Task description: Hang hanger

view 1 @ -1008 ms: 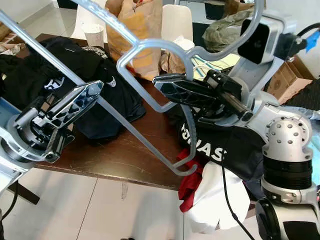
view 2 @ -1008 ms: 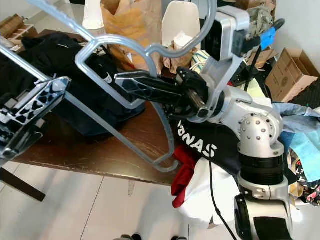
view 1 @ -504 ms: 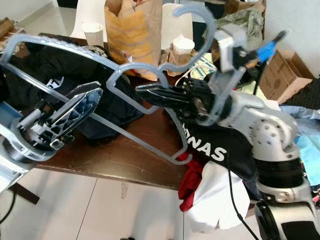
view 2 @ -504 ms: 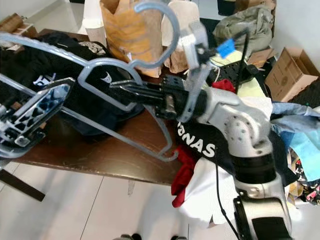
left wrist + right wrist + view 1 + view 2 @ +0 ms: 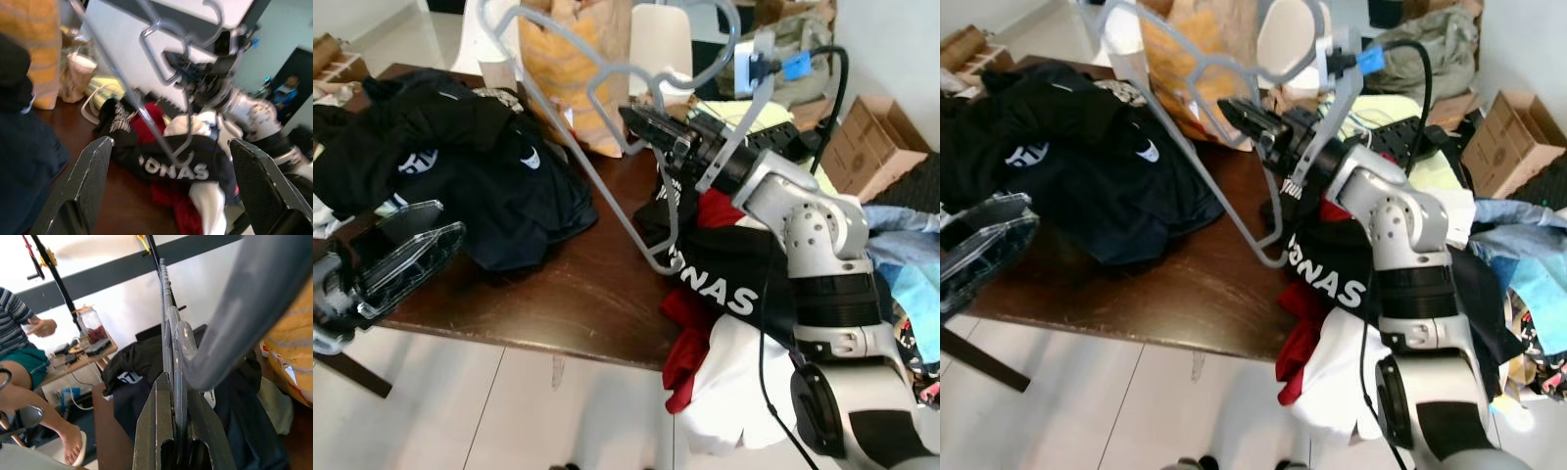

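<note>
Since the earlier frames the left gripper (image 5: 406, 250) has let go of the hanger (image 5: 607, 166) and dropped low, so now the grey plastic hanger is carried by the right gripper (image 5: 651, 122) alone and has swung up more upright.

Starting on the left: the left gripper points about level by the near edge of the desk (image 5: 568, 294), fingers (image 5: 90, 181) spread wide apart with nothing between them. From its wrist camera you look straight through the gap at the hanger and the right arm well beyond the fingertips. Just past those fingers, on the dark wooden desk, sits a heap of black clothes (image 5: 460, 166) with white logos.

Moving right, the hanger stands tilted above the desk, its long bar running down from near the paper cup (image 5: 497, 69) to a curled end just over the pile of clothes hanging off the desk's right end, a black shirt with white lettering (image 5: 734, 289) over red and white fabric. Behind the hanger is a brown paper bag (image 5: 573, 59).

The right gripper is clamped shut on the hanger's upper loop, near the hook; the right wrist view shows the grey bar pinched tight between both fingers (image 5: 156, 431). A person's arm and bare leg (image 5: 29, 377) show in the background there.
</note>
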{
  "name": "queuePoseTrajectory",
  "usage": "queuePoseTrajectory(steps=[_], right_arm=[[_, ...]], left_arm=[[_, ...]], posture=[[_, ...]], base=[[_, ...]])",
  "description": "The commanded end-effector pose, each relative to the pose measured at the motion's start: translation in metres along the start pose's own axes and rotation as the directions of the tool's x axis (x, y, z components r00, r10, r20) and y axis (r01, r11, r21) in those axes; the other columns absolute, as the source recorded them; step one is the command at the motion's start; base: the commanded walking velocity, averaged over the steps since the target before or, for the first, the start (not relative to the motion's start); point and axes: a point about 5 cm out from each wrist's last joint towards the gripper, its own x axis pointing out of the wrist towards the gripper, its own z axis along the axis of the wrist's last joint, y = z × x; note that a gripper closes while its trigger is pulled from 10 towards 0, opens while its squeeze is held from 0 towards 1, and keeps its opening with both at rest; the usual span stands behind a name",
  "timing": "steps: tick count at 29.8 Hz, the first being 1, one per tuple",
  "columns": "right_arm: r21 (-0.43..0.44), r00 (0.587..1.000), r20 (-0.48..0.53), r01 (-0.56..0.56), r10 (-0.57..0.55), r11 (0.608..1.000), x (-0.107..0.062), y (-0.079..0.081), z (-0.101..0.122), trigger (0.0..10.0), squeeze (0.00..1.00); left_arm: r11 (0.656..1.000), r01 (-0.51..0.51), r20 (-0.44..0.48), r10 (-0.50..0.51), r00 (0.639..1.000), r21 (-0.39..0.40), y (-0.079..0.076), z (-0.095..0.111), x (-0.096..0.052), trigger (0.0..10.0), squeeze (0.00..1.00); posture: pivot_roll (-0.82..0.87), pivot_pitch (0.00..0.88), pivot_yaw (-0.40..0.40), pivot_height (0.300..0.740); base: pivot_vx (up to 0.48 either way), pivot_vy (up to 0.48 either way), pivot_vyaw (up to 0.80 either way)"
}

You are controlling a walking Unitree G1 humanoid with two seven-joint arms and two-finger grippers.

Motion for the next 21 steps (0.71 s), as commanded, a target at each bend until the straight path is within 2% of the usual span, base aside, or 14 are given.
queuePoseTrajectory(steps=[1, 2, 4, 5, 7, 8, 9, 10, 11, 13, 14, 15, 16, 21], right_arm=[[0.016, 0.998, 0.056, -0.020, 0.019, 1.000, 0.001, 0.002, 0.010, 0.0, 0.00], [0.015, 0.998, 0.056, -0.006, 0.005, 1.000, 0.001, 0.000, 0.010, 0.0, 0.00], [0.015, 0.998, 0.056, -0.006, 0.005, 1.000, 0.001, 0.000, 0.010, 0.0, 0.00], [0.016, 0.998, 0.063, 0.016, -0.017, 1.000, 0.001, -0.002, 0.010, 0.0, 0.00], [0.016, 0.998, 0.063, 0.016, -0.017, 1.000, 0.001, -0.002, 0.010, 0.0, 0.00], [0.009, 0.997, 0.067, 0.048, -0.048, 0.999, 0.000, -0.006, 0.010, 0.0, 0.00], [0.000, 0.994, 0.065, 0.092, -0.092, 0.996, -0.001, -0.012, 0.008, 8.1, 0.00], [0.000, 0.994, 0.065, 0.092, -0.092, 0.996, -0.001, -0.012, 0.008, 8.1, 0.00], [-0.022, 0.992, 0.047, 0.122, -0.121, 0.992, -0.003, -0.016, 0.004, 10.0, 0.00], [-0.022, 0.992, 0.047, 0.122, -0.121, 0.992, -0.003, -0.016, 0.004, 10.0, 0.00], [-0.045, 0.990, 0.019, 0.142, -0.141, 0.989, -0.003, -0.018, -0.006, 10.0, 0.00], [-0.058, 0.989, -0.011, 0.147, -0.148, 0.987, -0.001, -0.016, -0.017, 10.0, 0.00], [-0.060, 0.989, -0.032, 0.144, -0.146, 0.988, 0.000, -0.012, -0.026, 10.0, 0.00], [-0.036, 0.990, -0.052, 0.129, -0.131, 0.991, 0.004, -0.005, -0.038, 10.0, 0.00]], left_arm=[[0.999, -0.009, -0.078, 0.012, 0.997, 0.037, -0.003, -0.004, -0.002, 10.0, 1.00], [0.987, -0.121, -0.102, 0.132, 0.986, 0.108, 0.009, -0.005, -0.004, 10.0, 1.00], [0.987, -0.121, -0.102, 0.132, 0.986, 0.108, 0.009, -0.005, -0.004, 10.0, 1.00], [0.943, -0.268, -0.098, 0.291, 0.952, 0.199, 0.025, -0.004, -0.005, 10.0, 1.00], [0.943, -0.268, -0.098, 0.291, 0.952, 0.199, 0.025, -0.004, -0.005, 10.0, 1.00], [0.853, -0.413, -0.071, 0.456, 0.887, 0.320, 0.043, 0.001, -0.007, 10.0, 0.57], [0.725, -0.560, 0.046, 0.595, 0.803, 0.400, 0.058, 0.012, -0.009, 10.0, 0.00], [0.725, -0.560, 0.046, 0.595, 0.803, 0.400, 0.058, 0.012, -0.009, 10.0, 0.00], [0.567, -0.678, 0.159, 0.701, 0.695, 0.468, 0.070, 0.020, -0.011, 10.0, 0.00], [0.567, -0.678, 0.159, 0.701, 0.695, 0.468, 0.070, 0.020, -0.011, 10.0, 0.00], [0.444, -0.768, 0.249, 0.766, 0.593, 0.463, 0.078, 0.020, -0.011, 10.0, 0.00], [0.363, -0.810, 0.299, 0.796, 0.527, 0.461, 0.082, 0.016, -0.009, 10.0, 0.00], [0.320, -0.824, 0.311, 0.813, 0.492, 0.467, 0.085, 0.009, -0.007, 10.0, 0.00], [0.304, -0.833, 0.336, 0.809, 0.482, 0.462, 0.089, 0.004, -0.002, 10.0, 0.00]], posture=[[0.00, 0.187, -0.042, 0.740], [0.00, 0.186, -0.043, 0.740], [0.00, 0.186, -0.043, 0.740], [0.00, 0.187, -0.045, 0.740], [0.00, 0.187, -0.045, 0.740], [0.00, 0.188, -0.047, 0.740], [0.00, 0.190, -0.046, 0.740], [0.00, 0.190, -0.046, 0.740], [0.00, 0.190, -0.047, 0.740], [0.00, 0.190, -0.047, 0.740], [0.00, 0.190, -0.048, 0.740], [-0.01, 0.190, -0.048, 0.740], [-0.01, 0.190, -0.048, 0.740], [-0.02, 0.192, -0.050, 0.740]], base=[[0.000, 0.000, 0.00], [0.000, 0.000, 0.00], [0.000, 0.000, 0.00], [0.000, 0.000, 0.00], [0.000, 0.000, 0.00], [0.000, 0.000, 0.00], [0.000, 0.000, 0.00], [0.000, 0.000, 0.00], [0.000, 0.000, 0.00], [0.000, 0.000, 0.00], [0.000, 0.000, 0.00], [0.000, 0.000, 0.00], [0.000, 0.000, 0.00], [0.000, 0.000, 0.00]])
